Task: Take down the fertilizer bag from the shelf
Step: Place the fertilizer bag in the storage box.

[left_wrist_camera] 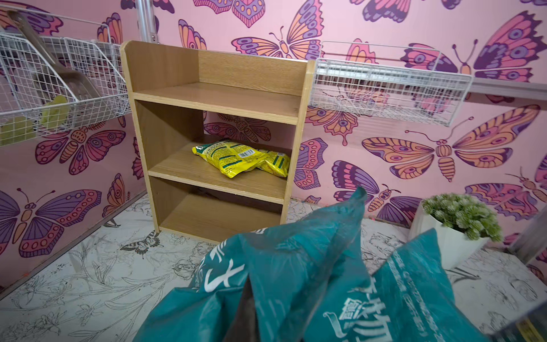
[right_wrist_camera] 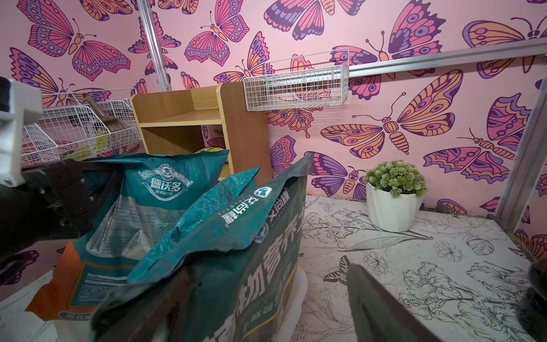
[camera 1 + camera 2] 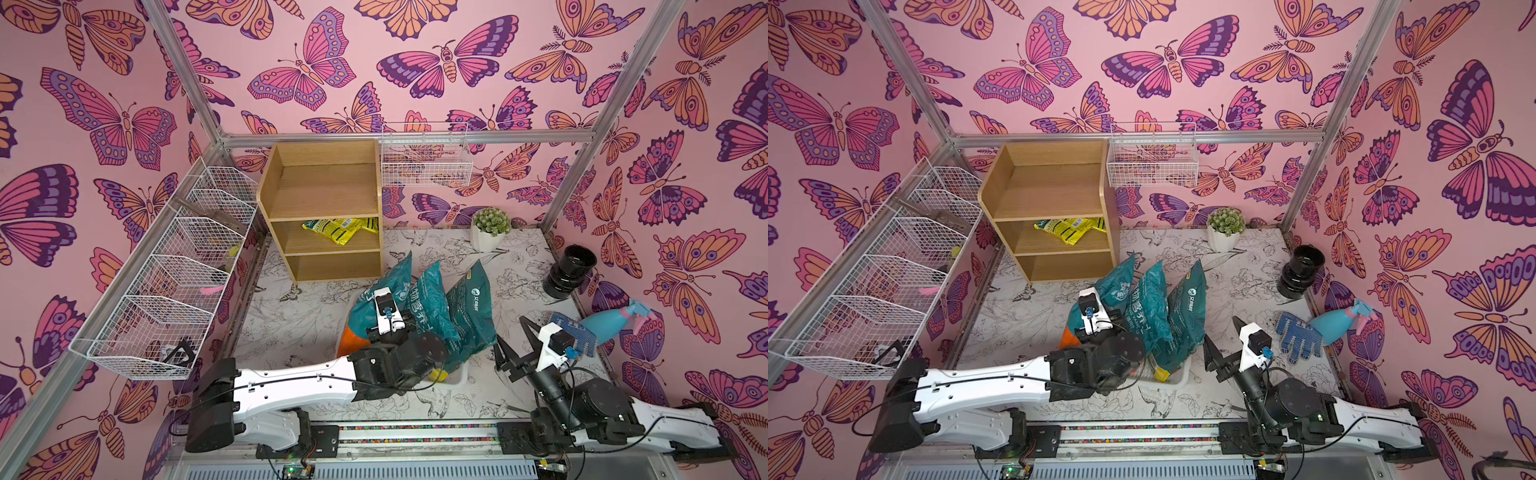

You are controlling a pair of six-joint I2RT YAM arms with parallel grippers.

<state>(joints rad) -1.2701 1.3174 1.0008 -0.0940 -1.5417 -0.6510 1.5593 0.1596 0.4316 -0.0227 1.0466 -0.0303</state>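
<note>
The yellow fertilizer bag [image 1: 241,157] lies flat on the middle tier of the light-wood shelf [image 1: 216,100], toward my right side of that tier, with one corner close to the front edge. The shelf stands against the back wall, between a row of white wire baskets [image 3: 166,282] on the left wall and a single wire basket [image 3: 426,160] on the back wall. Neither of my claws is near the bag. My left gripper [image 1: 246,299] is closed; in its wrist view it shows as one dark wedge pushed in among the tops of the teal bags [image 3: 432,307], and I cannot tell whether it pinches any of their film. Those three teal bags stand upright together in a white tray [image 3: 459,376] in front of the shelf, close to it. My right gripper [image 3: 509,328] has its jaws spread wide with nothing between them, and it hangs just beside the rightmost teal bag, above the flower-printed table [image 3: 291,316]. A potted plant [image 3: 490,226] sits at the back right, a stack of black pots [image 3: 571,270] along the right edge, and a blue spray bottle [image 3: 615,322] lies near a blue dotted glove [image 3: 1298,336].
</note>
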